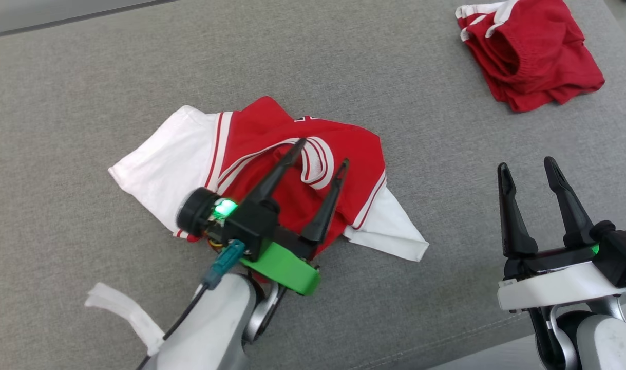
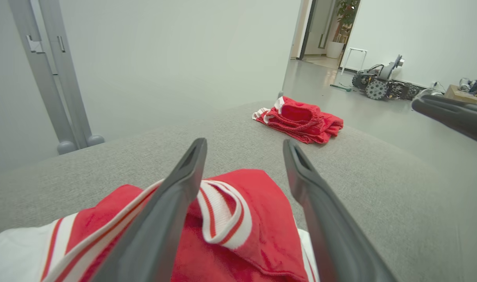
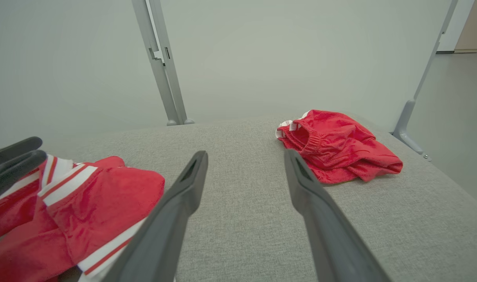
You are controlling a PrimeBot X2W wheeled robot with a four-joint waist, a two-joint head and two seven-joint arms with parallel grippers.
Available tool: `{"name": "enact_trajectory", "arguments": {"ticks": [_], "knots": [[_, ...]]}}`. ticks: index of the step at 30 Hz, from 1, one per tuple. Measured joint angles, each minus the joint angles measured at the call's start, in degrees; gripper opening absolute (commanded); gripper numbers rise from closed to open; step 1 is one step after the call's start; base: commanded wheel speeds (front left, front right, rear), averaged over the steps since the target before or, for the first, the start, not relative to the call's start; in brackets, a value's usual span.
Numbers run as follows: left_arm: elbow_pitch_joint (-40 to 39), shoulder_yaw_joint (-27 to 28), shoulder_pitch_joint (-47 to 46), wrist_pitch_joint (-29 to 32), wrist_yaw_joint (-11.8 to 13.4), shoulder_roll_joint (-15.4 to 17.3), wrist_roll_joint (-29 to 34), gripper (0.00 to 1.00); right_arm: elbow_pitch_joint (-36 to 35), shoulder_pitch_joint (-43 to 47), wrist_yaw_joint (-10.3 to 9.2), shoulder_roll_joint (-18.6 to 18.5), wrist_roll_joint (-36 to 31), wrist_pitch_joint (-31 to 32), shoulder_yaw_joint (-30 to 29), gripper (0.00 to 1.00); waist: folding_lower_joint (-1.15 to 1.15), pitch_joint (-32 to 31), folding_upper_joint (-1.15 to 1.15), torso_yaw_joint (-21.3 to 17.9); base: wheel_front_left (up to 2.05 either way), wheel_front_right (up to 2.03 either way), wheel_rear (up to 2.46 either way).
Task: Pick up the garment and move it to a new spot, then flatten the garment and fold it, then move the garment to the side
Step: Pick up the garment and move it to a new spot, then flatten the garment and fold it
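Note:
A red and white jersey (image 1: 189,154) lies crumpled in a loose heap at the middle of the grey padded surface (image 1: 87,92). My left gripper (image 1: 321,151) hovers open just over its striped collar (image 2: 222,219), with nothing between the fingers. The jersey (image 2: 254,235) spreads under those fingers in the left wrist view. Off to the right my right gripper (image 1: 527,167) stands open above bare fabric, apart from the jersey (image 3: 85,203).
A second garment, folded red shorts (image 1: 528,51), lies at the far right corner of the surface (image 3: 340,149). A strip of white tape (image 1: 122,313) hangs on my left arm's cable. Metal frame legs (image 3: 164,78) rise behind; a small wheeled machine (image 2: 379,84) stands on the floor beyond.

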Motion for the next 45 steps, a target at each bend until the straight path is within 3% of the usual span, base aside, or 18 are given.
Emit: {"name": "enact_trajectory", "arguments": {"ticks": [9,14,21,29,45], "knots": [[-5.1,12.85,6.59,-1.56,8.34,6.22,-3.83,1.0,-2.0,0.83,0.0,-1.03,-0.64,3.25,-0.22,1.0,0.0,-2.09,0.0,6.05,0.0,0.0,0.0],[-5.05,18.14,11.15,-1.9,10.9,9.51,-5.26,1.0,-1.99,1.29,0.0,-1.11,-0.6,4.2,-0.1,1.0,0.0,-5.03,0.0,9.97,0.0,0.0,0.0],[-6.0,19.34,15.66,-2.13,11.43,11.73,-5.48,1.0,-1.16,4.5,0.0,-0.96,-0.07,4.98,-1.09,1.0,0.0,-9.5,0.0,12.63,0.0,0.0,0.0],[-7.54,18.56,19.76,-1.11,12.0,12.26,-5.48,1.0,-0.68,7.37,0.0,-0.63,0.77,5.16,-0.77,1.0,0.0,-13.06,0.0,12.43,0.0,0.0,0.0],[-9.04,17.81,20.77,-0.54,12.74,12.25,-6.02,1.0,-1.04,7.73,0.0,-0.25,0.92,5.17,-0.87,1.0,0.0,-13.4,0.0,12.64,0.0,0.0,0.0]]}}
